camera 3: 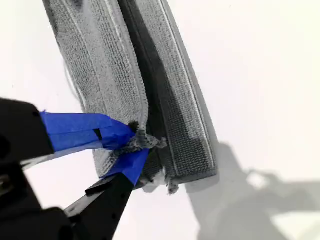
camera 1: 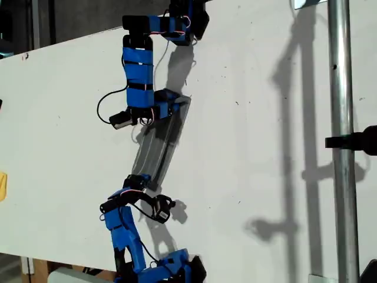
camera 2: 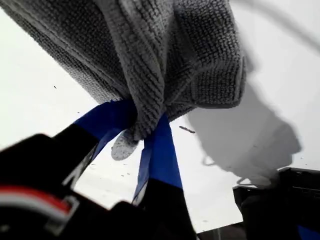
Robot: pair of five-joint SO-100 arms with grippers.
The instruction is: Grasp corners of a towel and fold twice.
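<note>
The towel (camera 1: pixel 158 144) is a grey striped cloth, folded into a narrow band and stretched between two blue arms in the exterior view. One arm reaches in from that view's top and the other from its bottom. My first gripper (camera 2: pixel 142 127) is shut on a bunched corner of the towel (camera 2: pixel 165 60), which hangs above the white table. My second gripper (camera 3: pixel 135 142) is shut on a corner at the towel's (camera 3: pixel 125 75) other end, and the folded layers run away from it. The wrist views do not show which arm is which.
A metal pole (camera 1: pixel 341 141) with a black clamp (camera 1: pixel 353 143) stands at the exterior view's right. A yellow object (camera 1: pixel 2 186) shows at that view's left edge. The white table (camera 1: pixel 253 177) has its far edge at the upper left of the exterior view.
</note>
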